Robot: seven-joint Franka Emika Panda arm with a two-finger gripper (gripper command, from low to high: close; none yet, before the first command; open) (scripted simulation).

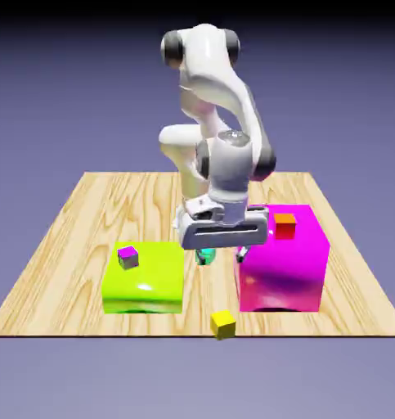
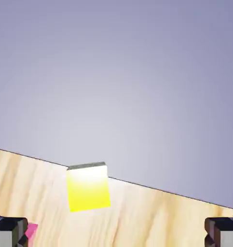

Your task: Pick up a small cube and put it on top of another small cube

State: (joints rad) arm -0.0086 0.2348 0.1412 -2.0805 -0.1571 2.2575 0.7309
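With its fingers spread wide and empty, the gripper (image 1: 223,252) could nudge the yellow cube (image 1: 223,324) off the table's (image 1: 61,245) near edge.

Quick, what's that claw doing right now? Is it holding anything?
Gripper: open and empty; the yellow cube sits on the table ahead of it, not between the fingertips.

Light wood-grain table (image 1: 61,245), square top, dark front edge. Plain blue-violet backdrop (image 1: 61,90) all round, darker toward the top corners. Even soft light, faint glossy highlights.
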